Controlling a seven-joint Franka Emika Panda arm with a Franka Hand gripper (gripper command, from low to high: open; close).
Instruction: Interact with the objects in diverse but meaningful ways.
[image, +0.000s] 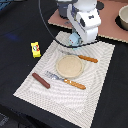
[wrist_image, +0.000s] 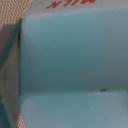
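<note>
Exterior view first: the white robot arm (image: 86, 20) hangs low over the far edge of a pale striped placemat (image: 100, 80) on the dark worktop (image: 15, 30). Its gripper (image: 75, 41) is down at a pale blue block (image: 73, 40); whether the jaws are closed on it I cannot tell. A small yellow rectangular box (image: 35, 48) stands off the mat toward the exterior view's left, a dark brown sausage (image: 41, 80) lies on the mat's near corner, and a tan round plate (image: 69, 66) sits between an orange-handled fork (image: 67, 80) and knife (image: 85, 58).

Wrist view: the block's blue surface (wrist_image: 70, 55) fills the frame, red lettering at one edge; no fingers show.

Judging by this, the block is the step in hand. Next calls for getting a firm hold before lifting.
</note>
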